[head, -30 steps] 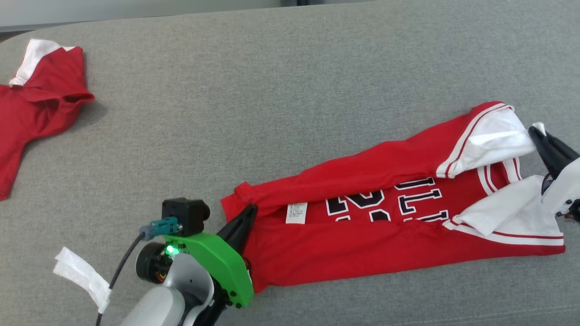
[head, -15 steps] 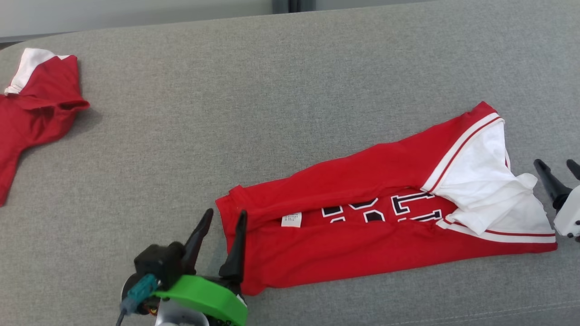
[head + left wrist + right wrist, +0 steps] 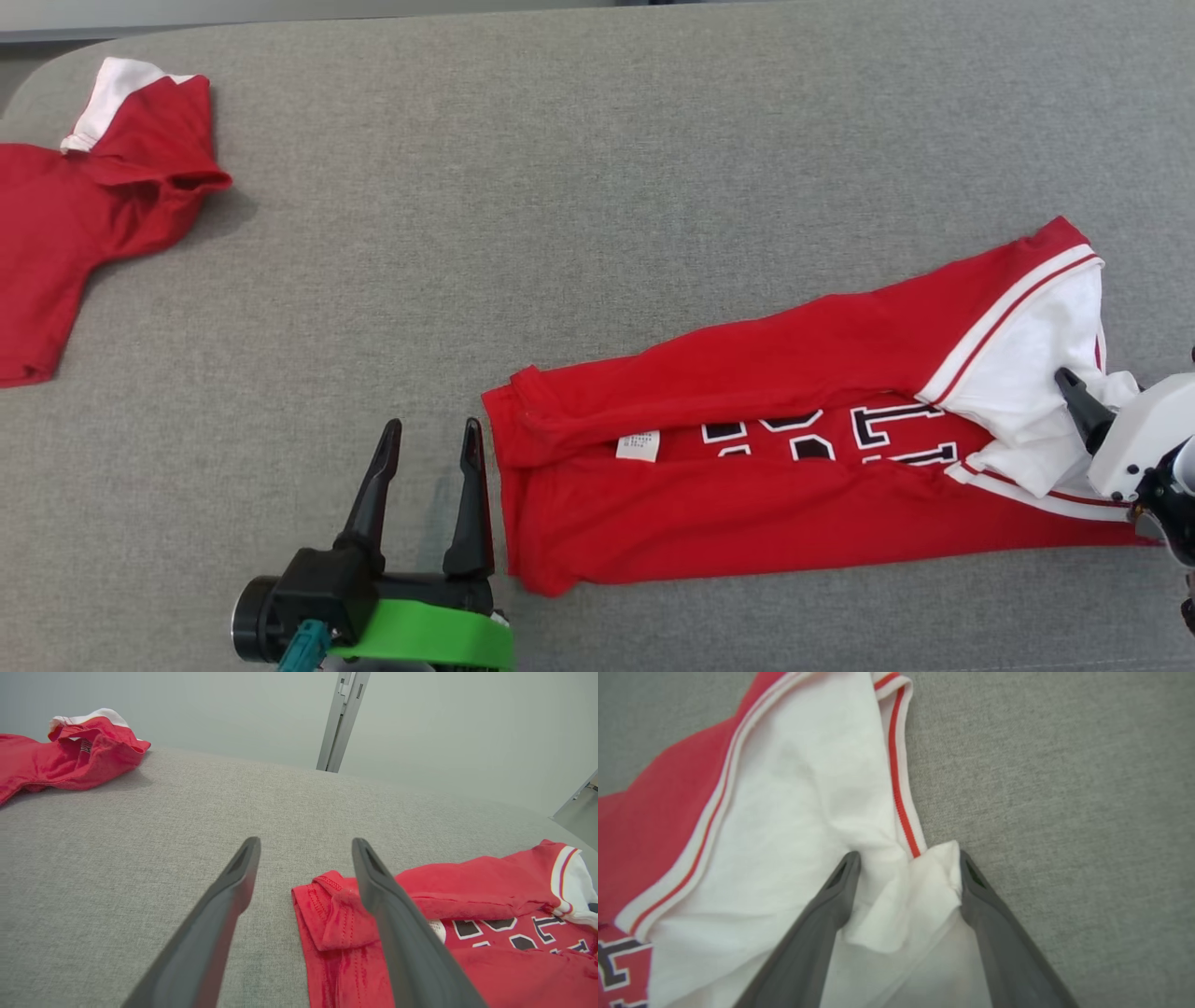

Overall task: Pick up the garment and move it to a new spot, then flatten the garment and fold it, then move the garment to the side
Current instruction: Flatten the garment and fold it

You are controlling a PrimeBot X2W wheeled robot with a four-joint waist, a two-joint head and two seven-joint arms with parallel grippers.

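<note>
Garment: the red jersey (image 3: pixel 709 504) lies stretched across the lower right of the head view on the grey cloth surface (image 3: pixel 560 187). Its long edges are folded in over the dark lettering, and its white sleeves are bunched at the right end.
Tag: a small white label (image 3: pixel 638 445) shows near the jersey's left end.
My left gripper (image 3: pixel 428 431): low and left of centre in the head view, fingers spread wide over grey cloth. It is just beside the jersey's left end; I cannot tell if it touches.
My right gripper (image 3: pixel 908 856): at the right edge of the head view, fingers apart over the white sleeve — a loose fold sits between them, not pinched.
Other cloth: a second red garment (image 3: pixel 84 215) lies in the upper left — well apart.
</note>
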